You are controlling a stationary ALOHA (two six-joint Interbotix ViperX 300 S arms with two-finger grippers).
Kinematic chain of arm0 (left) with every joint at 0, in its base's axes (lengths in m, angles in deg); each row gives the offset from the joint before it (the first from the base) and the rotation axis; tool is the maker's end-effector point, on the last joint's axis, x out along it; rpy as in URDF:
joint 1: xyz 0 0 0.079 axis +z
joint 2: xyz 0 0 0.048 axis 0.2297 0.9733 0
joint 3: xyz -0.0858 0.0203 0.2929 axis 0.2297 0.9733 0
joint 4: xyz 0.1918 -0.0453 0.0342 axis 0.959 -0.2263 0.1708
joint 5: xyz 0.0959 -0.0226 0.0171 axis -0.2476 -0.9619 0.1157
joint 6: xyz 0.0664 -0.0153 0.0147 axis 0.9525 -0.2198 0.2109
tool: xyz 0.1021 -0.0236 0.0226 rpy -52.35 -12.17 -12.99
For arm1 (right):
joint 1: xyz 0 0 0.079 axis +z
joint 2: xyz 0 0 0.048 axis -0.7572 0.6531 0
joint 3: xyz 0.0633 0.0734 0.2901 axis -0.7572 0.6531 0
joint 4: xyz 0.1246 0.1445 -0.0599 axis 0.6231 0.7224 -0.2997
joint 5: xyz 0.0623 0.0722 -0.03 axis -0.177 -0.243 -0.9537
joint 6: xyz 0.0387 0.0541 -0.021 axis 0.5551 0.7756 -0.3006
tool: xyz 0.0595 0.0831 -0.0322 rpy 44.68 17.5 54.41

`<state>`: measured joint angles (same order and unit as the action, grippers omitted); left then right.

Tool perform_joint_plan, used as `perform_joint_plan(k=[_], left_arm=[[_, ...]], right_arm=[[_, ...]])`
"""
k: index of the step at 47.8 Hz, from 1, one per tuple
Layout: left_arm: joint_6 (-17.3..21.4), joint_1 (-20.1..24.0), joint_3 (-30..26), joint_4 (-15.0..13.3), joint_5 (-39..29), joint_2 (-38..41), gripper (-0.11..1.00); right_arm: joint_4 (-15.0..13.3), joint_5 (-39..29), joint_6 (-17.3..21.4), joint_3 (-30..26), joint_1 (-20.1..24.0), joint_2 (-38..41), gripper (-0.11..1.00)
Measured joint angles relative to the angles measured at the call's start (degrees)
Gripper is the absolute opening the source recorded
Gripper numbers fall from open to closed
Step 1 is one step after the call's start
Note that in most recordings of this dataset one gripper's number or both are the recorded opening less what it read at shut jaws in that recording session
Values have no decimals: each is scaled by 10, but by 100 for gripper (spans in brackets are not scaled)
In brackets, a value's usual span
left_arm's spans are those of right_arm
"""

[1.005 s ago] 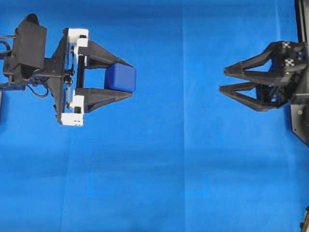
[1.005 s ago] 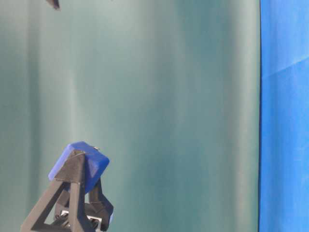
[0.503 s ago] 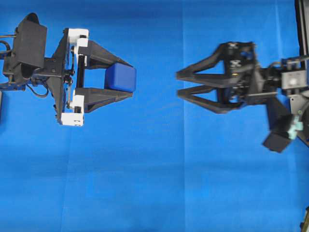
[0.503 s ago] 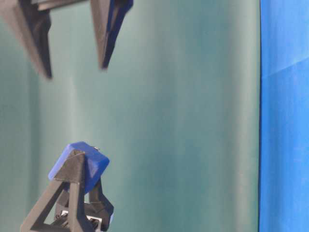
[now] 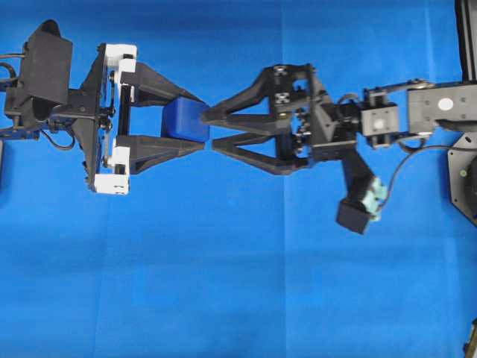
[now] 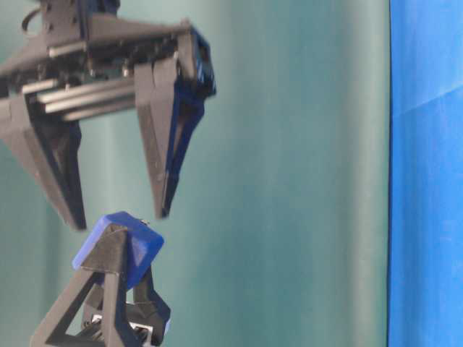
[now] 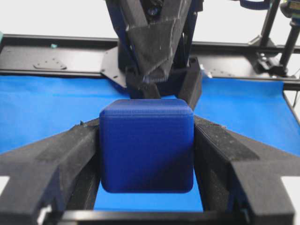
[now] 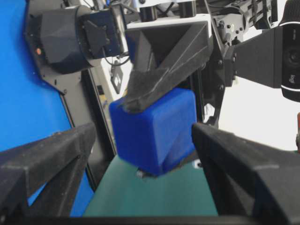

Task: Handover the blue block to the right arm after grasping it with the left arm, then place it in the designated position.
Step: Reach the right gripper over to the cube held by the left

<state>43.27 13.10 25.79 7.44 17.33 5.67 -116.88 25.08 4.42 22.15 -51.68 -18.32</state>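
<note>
The blue block (image 5: 184,119) is held off the cloth between the black fingers of my left gripper (image 5: 203,122), which is shut on it. In the left wrist view the block (image 7: 146,150) fills the gap between both fingers. My right gripper (image 5: 209,128) reaches in from the right, open, its pointed fingertips level with the block's outer end. In the table-level view its fingers (image 6: 165,166) hang just above the block (image 6: 141,244), one tip on each side. In the right wrist view the block (image 8: 154,129) sits between the spread fingers, apart from both.
Blue cloth (image 5: 238,283) covers the table. A black frame and base (image 5: 466,186) stand at the right edge. The right arm's wrist camera box (image 5: 359,209) hangs below its forearm. A green backdrop (image 6: 289,181) fills the table-level view.
The right arm has swept left from the right edge, open, until its fingertips reached the block. The left gripper and the block have stayed still.
</note>
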Motion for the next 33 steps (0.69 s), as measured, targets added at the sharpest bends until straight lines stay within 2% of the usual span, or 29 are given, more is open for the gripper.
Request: perform_joint_plan(k=[13,25,29,33], left_arm=[[-1,0,-1,0,-1,1,49],[-1,-1,0,0,-2,0,49],[-1,0,-1,0,-2,0,49],[-2,-1,0,0,-3,1,49]], right_arm=[[0,-36,-1,-52,0,42,96],[0,-49,0,-64,1,50,95],[0,-56,0,-64,3,51,88],[0,-69,0,-65,6,51,68]])
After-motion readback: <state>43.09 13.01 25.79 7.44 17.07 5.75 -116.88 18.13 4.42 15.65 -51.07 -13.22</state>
